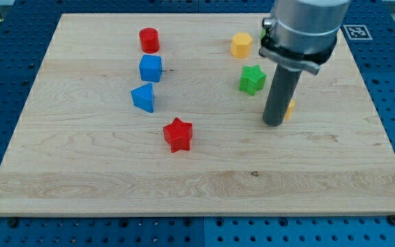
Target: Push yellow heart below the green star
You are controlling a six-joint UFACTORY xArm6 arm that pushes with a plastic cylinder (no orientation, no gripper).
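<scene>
The green star [252, 79] lies right of the board's middle, toward the view's top. My tip [273, 124] rests on the board just below and to the right of it, a short gap away. The yellow heart [291, 108] is almost wholly hidden behind the rod. Only a small yellow sliver shows at the rod's right side, so its shape cannot be made out. It lies right of and slightly below the green star. I cannot tell whether the tip touches it.
A yellow hexagon [241, 44] sits above the green star. On the left are a red cylinder [149, 40], a blue cube [151, 68] and a blue wedge-like block [143, 97]. A red star [177, 134] lies near the middle. The wooden board [184, 199] sits on a blue perforated table.
</scene>
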